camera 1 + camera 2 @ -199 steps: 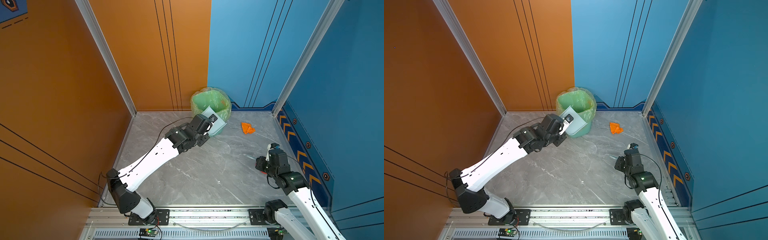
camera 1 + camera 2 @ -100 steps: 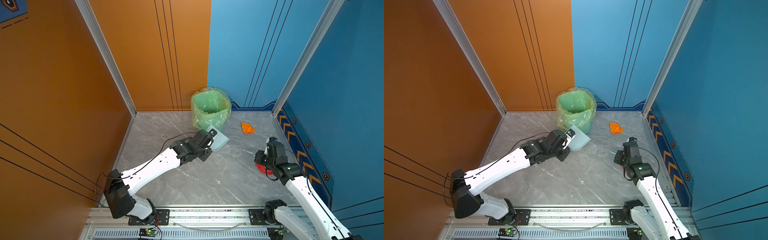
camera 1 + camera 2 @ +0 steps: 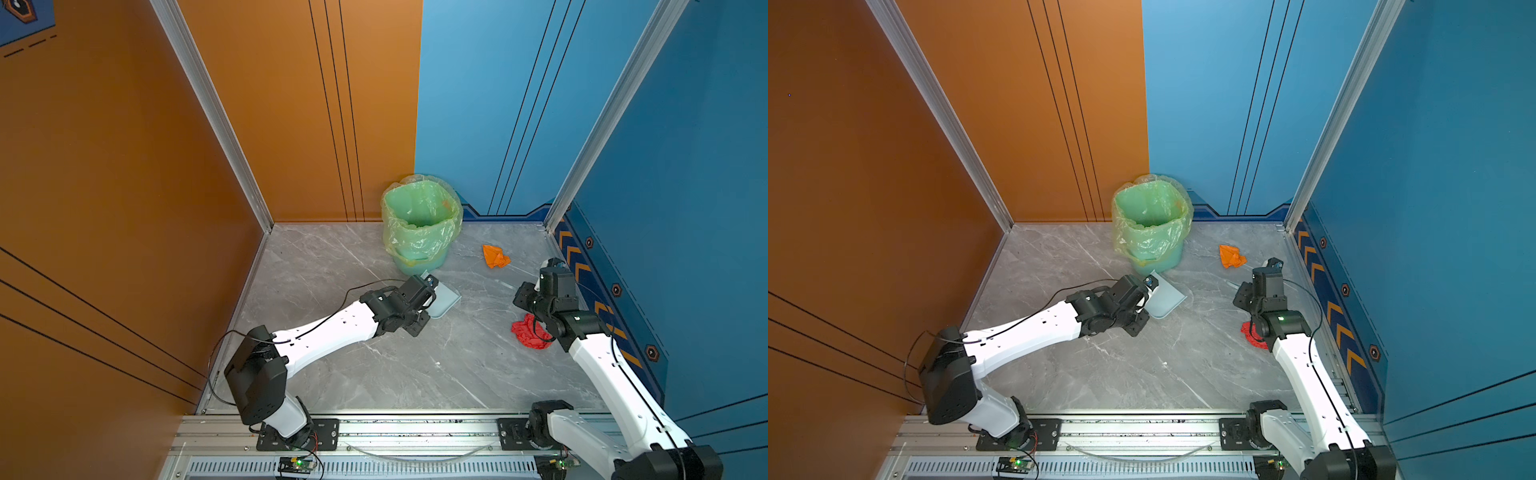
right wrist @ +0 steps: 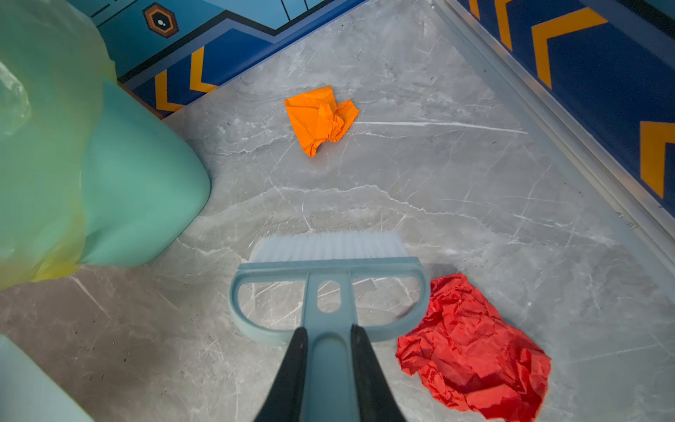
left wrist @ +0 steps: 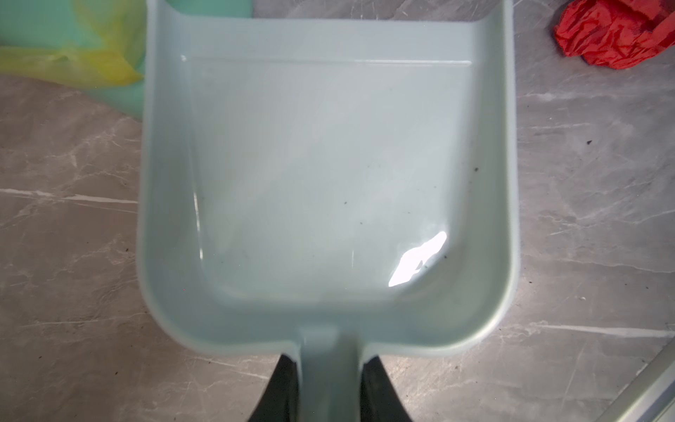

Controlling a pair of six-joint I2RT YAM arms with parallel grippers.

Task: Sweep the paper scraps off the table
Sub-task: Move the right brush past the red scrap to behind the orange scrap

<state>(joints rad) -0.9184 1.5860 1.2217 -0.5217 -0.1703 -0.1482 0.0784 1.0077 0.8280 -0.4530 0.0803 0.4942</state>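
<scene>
Two paper scraps lie on the grey marble table (image 3: 415, 365). The orange scrap (image 3: 495, 256) (image 3: 1232, 256) (image 4: 321, 118) sits at the back right. The red scrap (image 3: 528, 332) (image 3: 1250, 332) (image 4: 471, 350) (image 5: 613, 33) lies beside the right arm's wrist. My left gripper (image 5: 330, 365) is shut on the handle of a pale blue dustpan (image 5: 328, 164) (image 3: 444, 300) (image 3: 1167, 297), which is empty and low over the table near the bin. My right gripper (image 4: 327, 336) is shut on the handle of a blue brush (image 4: 328, 263), whose white bristles point toward the orange scrap, well short of it.
A teal bin (image 3: 419, 224) (image 3: 1150, 224) (image 4: 138, 182) with a translucent green liner stands at the back middle. Orange and blue walls close three sides. An aluminium rail (image 3: 415, 428) runs along the front edge and another under the right wall (image 4: 584, 157).
The left arm has brought the dustpan down from the bin's rim to just over the table in front of the bin. The right arm has moved toward the back, uncovering the red scrap.
</scene>
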